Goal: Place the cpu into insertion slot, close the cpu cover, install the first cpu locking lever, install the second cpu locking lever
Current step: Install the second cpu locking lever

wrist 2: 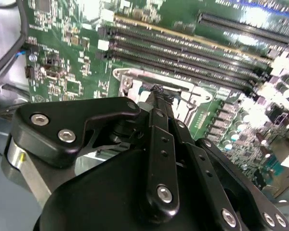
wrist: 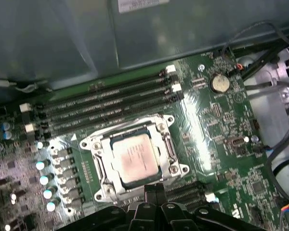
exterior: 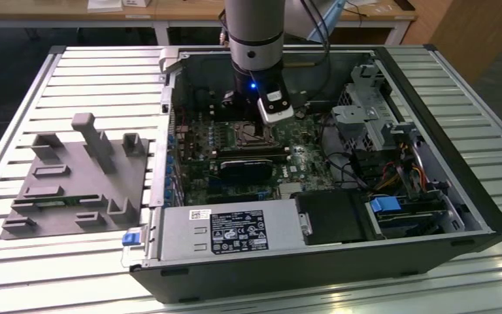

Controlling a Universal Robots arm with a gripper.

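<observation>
The cpu [wrist: 135, 159], silvery and square, lies flat in the slot [wrist: 100, 161] on the green board, and the silver cover [wrist: 169, 153] is closed down flat, framing it.

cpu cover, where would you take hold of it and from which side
The cpu cover lies flat, framing the cpu, so its broad faces probably cannot be pinched. The best bet looks like its thin outer edge nearest the gripper, approached from above. The memory slots crowd the opposite edge, leaving little room there.
</observation>
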